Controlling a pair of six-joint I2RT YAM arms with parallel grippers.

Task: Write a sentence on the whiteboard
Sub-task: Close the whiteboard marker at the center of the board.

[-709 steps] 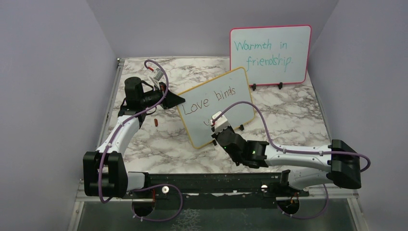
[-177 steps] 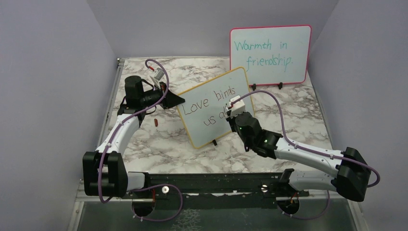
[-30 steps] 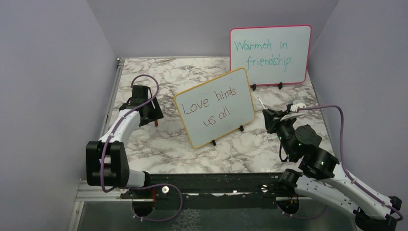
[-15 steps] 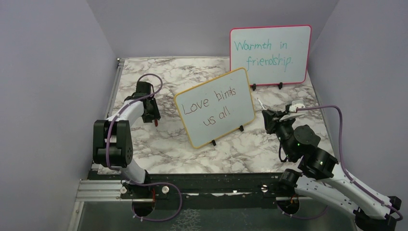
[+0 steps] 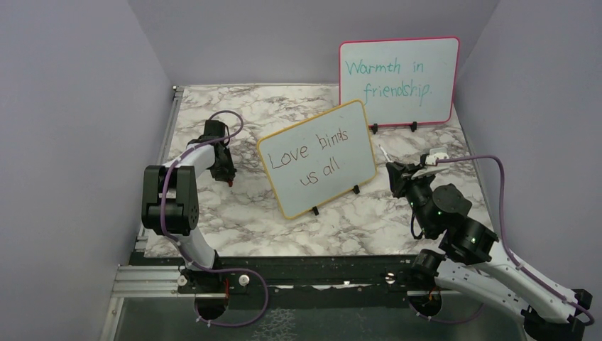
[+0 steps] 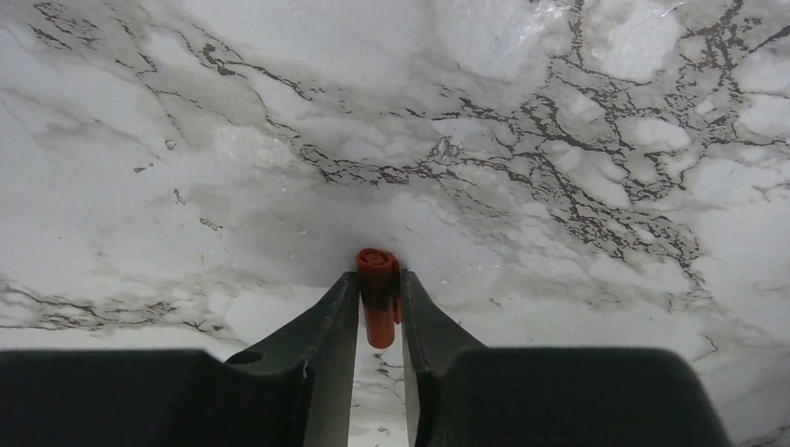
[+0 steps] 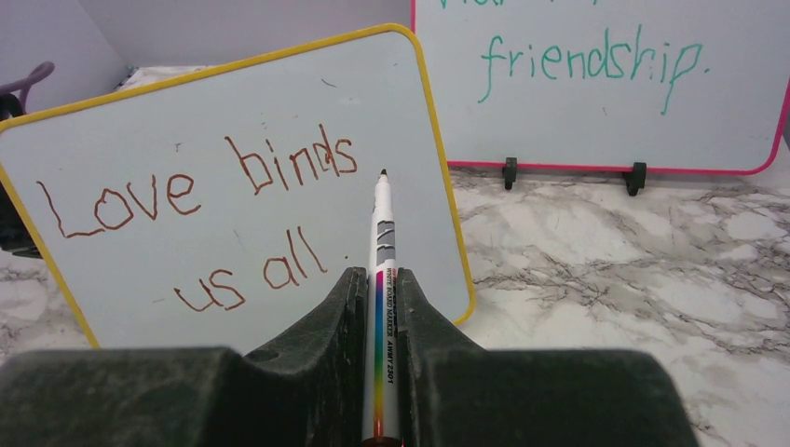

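Observation:
The yellow-framed whiteboard (image 5: 280, 188) stands tilted at mid-table on black clip feet. It bears the sentence "Love binds us all" (image 5: 312, 156) in two dark red lines, which also show in the right wrist view (image 7: 196, 186). My right gripper (image 5: 399, 172) is to the right of the board and apart from it. It is shut on a white marker (image 7: 382, 242) whose uncapped tip points at the board (image 7: 56, 130). My left gripper (image 5: 226, 172) is down at the table left of the board. Its fingers (image 6: 335, 317) are closing on a red marker cap (image 6: 376, 265).
A pink-framed board (image 5: 397, 79) with teal "Warmth in friendship." stands at the back right, and also shows in the right wrist view (image 7: 596, 140). Purple walls close in the marble table (image 5: 234, 213) on three sides. A black rail runs along the near edge.
My left arm has moved away from the board, with its gripper now down over the red cap. My right arm with the marker has risen and drawn back from the board. The sentence is now finished.

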